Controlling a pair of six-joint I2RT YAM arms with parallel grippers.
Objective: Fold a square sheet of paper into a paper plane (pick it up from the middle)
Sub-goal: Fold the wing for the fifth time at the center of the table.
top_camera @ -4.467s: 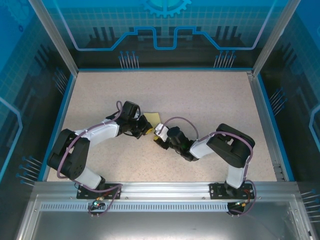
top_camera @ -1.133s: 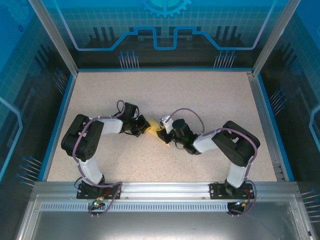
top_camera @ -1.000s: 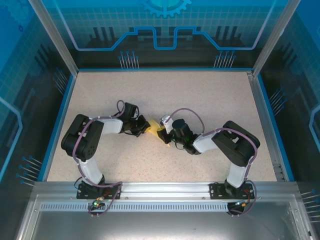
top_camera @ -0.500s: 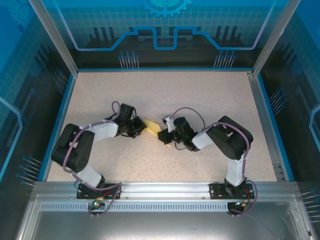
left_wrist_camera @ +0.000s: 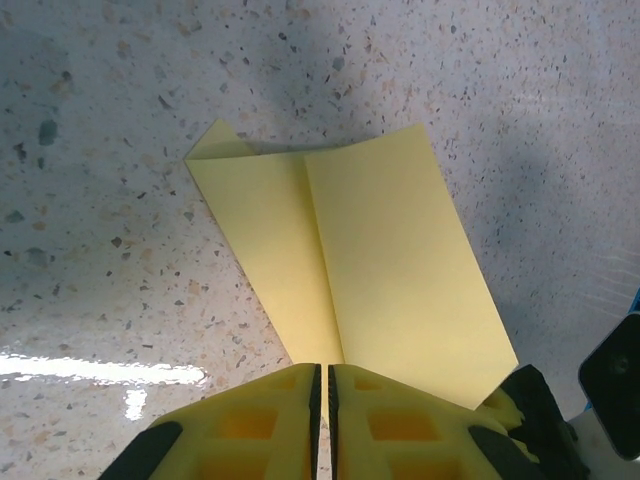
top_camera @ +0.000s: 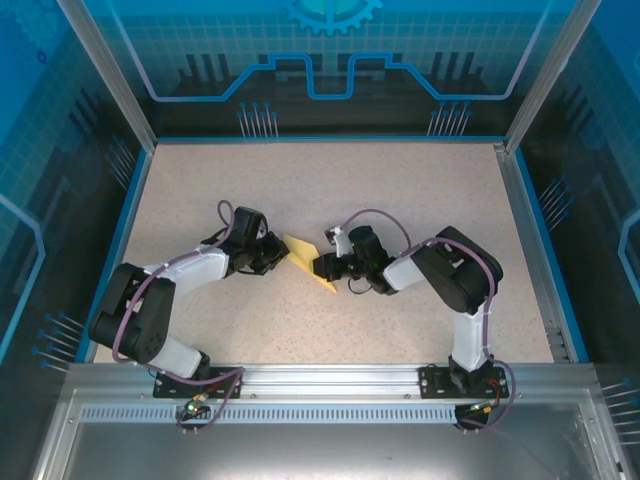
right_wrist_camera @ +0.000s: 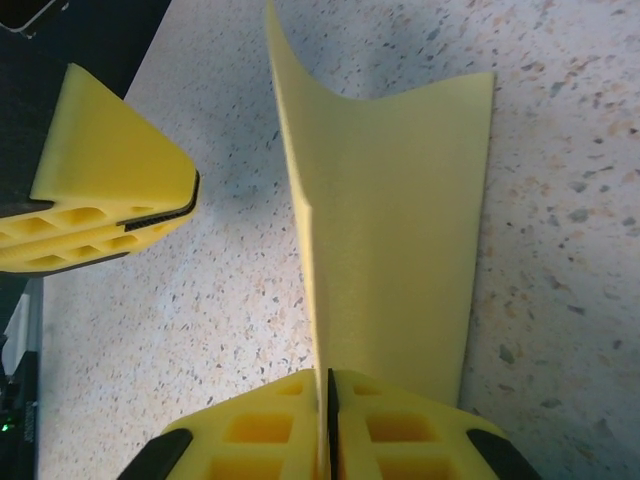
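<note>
- Top external view: the folded paper lies mid-frame on the surface, between both tools.
- Right tool pinches its raised edge; left tool, nearly closed, seems empty.
- Better to press along the crease slowly.

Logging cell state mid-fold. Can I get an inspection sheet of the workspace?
Surface: speckled beige table.
Job's things: paper sheet, pale yellow, partly folded, a crease down its length, one flap raised, one far corner turned over.
Clutter: nothing seen.
Hands: left hand shut, tips at the sheet's edge, hold unclear; right hand shut on the sheet's edge.
Cables: purple cables, looped clear of the sheet.
Surroundings: blue panels on three sides, metal rail at the near edge.
</note>
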